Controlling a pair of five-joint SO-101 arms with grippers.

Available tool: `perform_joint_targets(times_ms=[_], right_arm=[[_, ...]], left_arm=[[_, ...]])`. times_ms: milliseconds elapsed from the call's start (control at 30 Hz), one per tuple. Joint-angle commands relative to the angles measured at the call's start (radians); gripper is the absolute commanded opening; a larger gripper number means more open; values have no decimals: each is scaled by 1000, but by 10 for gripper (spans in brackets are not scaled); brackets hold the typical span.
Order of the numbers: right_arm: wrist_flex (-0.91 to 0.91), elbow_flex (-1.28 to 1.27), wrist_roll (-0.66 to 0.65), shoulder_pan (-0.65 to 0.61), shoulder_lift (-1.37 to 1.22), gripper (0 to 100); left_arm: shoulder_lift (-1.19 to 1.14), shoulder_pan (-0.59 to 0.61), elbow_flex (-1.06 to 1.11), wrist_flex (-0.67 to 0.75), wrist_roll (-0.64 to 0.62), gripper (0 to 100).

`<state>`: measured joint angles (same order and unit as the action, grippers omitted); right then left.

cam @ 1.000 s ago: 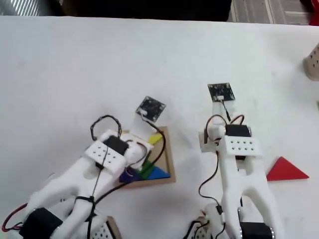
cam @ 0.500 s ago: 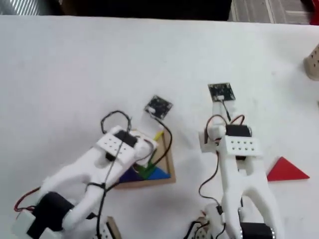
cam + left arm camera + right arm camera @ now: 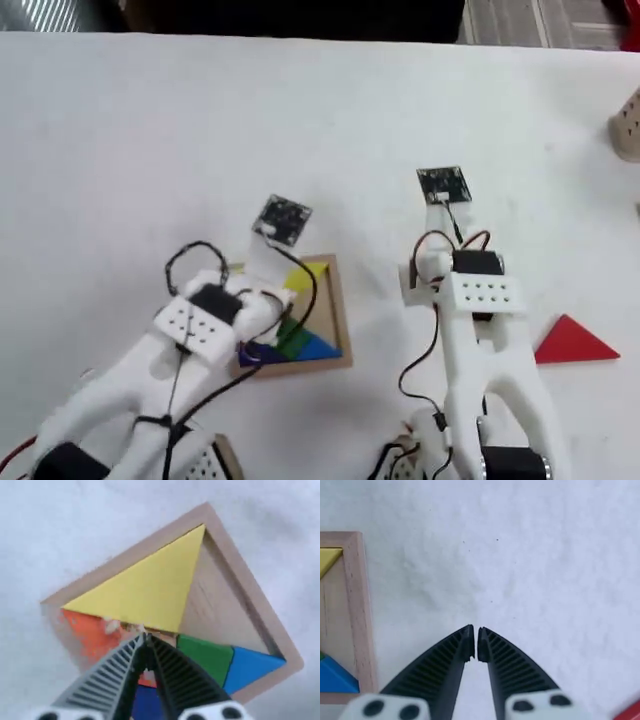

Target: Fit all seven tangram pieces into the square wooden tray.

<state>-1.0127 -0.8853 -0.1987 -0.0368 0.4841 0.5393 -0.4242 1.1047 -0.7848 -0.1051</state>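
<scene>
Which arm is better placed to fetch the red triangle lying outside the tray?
Right. The red triangle lies beside the right arm; the left hand is shut over the tray.

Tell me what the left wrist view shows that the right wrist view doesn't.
Extra in the left wrist view: the left end effector, shut, an orange piece by its tip, and the bare triangular gap beside the yellow triangle. Extra in the right wrist view: the right end effector, shut, over the white table, and a corner of the red triangle. Shared: the wooden tray, the yellow triangle and the blue piece.
</scene>
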Motion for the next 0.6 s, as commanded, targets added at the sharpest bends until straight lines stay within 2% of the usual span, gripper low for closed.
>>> perform_joint_targets(times_ms=[0,167,333,433,567], right_arm=[[18,14,-14,8,25,18],[19,14,-14,8,24,18],[19,14,-14,8,24,18],[19,14,-14,8,24,18],[31,12,-14,8,24,18]], left_arm=[[131,42,46,-8,-8,23],[206,-10,110,-25,-5,23],[229,-77,137,-58,91,23],[231,-64,115,-57,74,23],[232,19,83,-58,44,23]])
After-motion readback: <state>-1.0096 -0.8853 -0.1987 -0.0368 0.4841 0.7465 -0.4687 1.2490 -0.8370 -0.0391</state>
